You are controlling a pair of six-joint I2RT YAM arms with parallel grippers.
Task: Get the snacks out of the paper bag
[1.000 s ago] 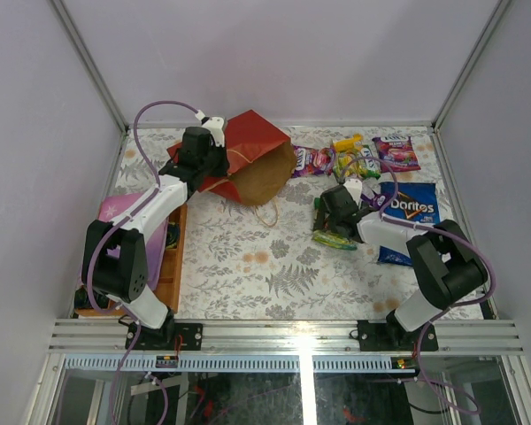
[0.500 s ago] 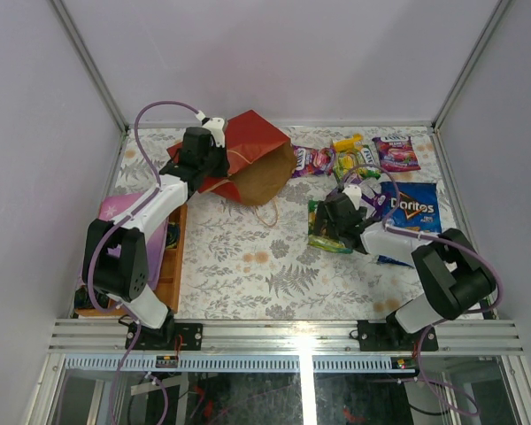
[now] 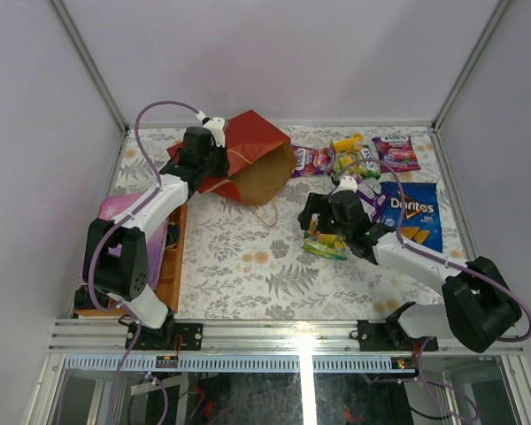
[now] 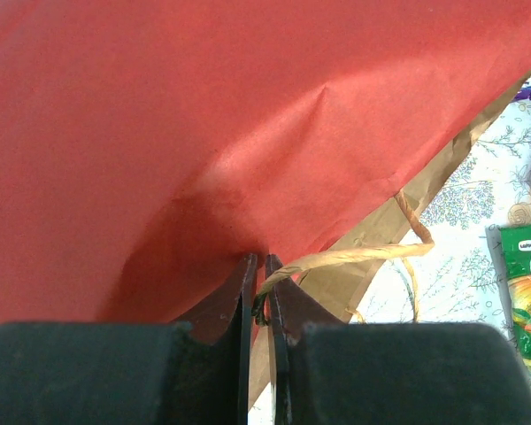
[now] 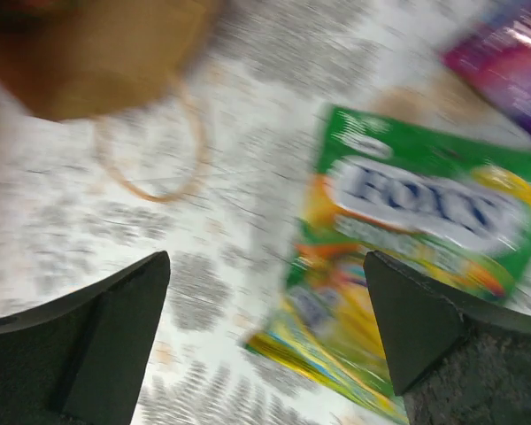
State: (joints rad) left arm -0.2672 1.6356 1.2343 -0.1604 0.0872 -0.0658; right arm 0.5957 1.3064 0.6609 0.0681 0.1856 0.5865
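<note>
The red paper bag (image 3: 252,140) lies on its side at the back left, its brown mouth facing right. My left gripper (image 3: 217,162) is shut on the bag's rim by a cord handle (image 4: 354,257); the left wrist view shows the jaws (image 4: 257,261) pinching red paper (image 4: 248,115). My right gripper (image 3: 314,226) is open and empty, hovering over a green-yellow packet (image 3: 326,248) lying on the table; the packet shows blurred between the fingers (image 5: 407,239). More snacks lie at the back right: purple packets (image 3: 311,159) (image 3: 396,152), a yellow-green one (image 3: 354,161) and the blue Doritos bag (image 3: 413,212).
A wooden tray (image 3: 173,257) with a flat pink-purple item (image 3: 124,212) sits at the left edge. The bag's loose handle loop (image 3: 267,212) lies on the patterned table in front of the mouth, and also shows in the right wrist view (image 5: 155,150).
My right arm has stretched out and its gripper has risen and moved slightly left, over the green-yellow packet, which has shifted slightly left. The left arm and the bag have not moved.
</note>
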